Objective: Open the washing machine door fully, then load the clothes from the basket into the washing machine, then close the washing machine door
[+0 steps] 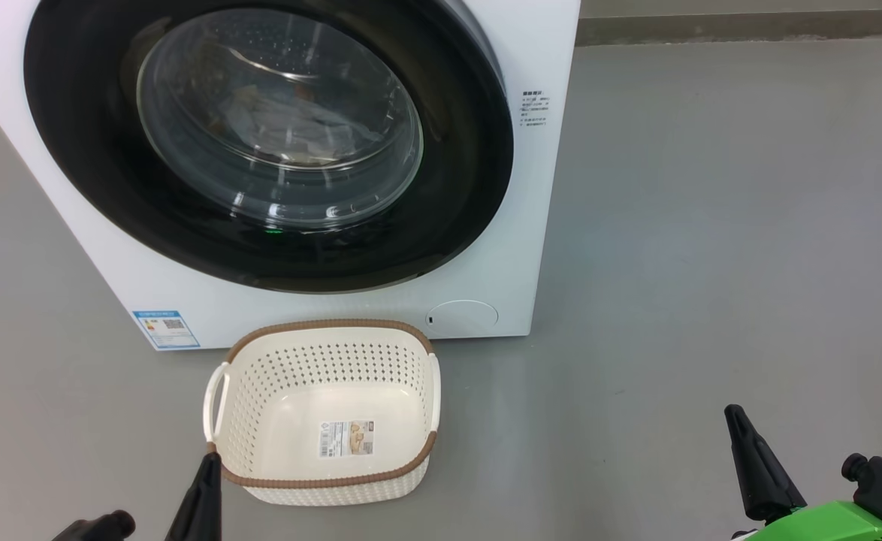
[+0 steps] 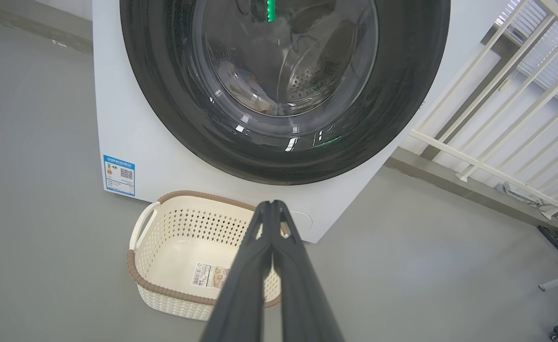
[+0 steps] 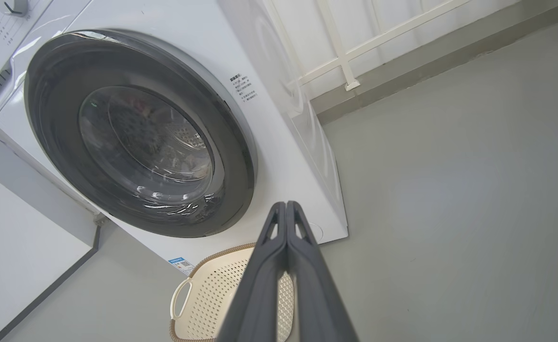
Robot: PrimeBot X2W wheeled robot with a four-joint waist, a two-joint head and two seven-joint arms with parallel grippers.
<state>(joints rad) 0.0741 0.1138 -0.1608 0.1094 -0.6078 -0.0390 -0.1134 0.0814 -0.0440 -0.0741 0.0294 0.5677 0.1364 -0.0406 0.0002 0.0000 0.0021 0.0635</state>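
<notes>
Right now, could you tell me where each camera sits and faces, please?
Head view: on the head, looking down at the washing machine door and basket; left jaws lower left, right jaws lower right.
Left wrist view: on the left wrist, facing door and basket along the shut left jaws.
Right wrist view: on the right wrist, low, facing the door along the shut right jaws.
Shared: all three show door and basket.

Laundry corner, washing machine [image 1: 527, 225], bare grey floor [image 1: 711, 263]
</notes>
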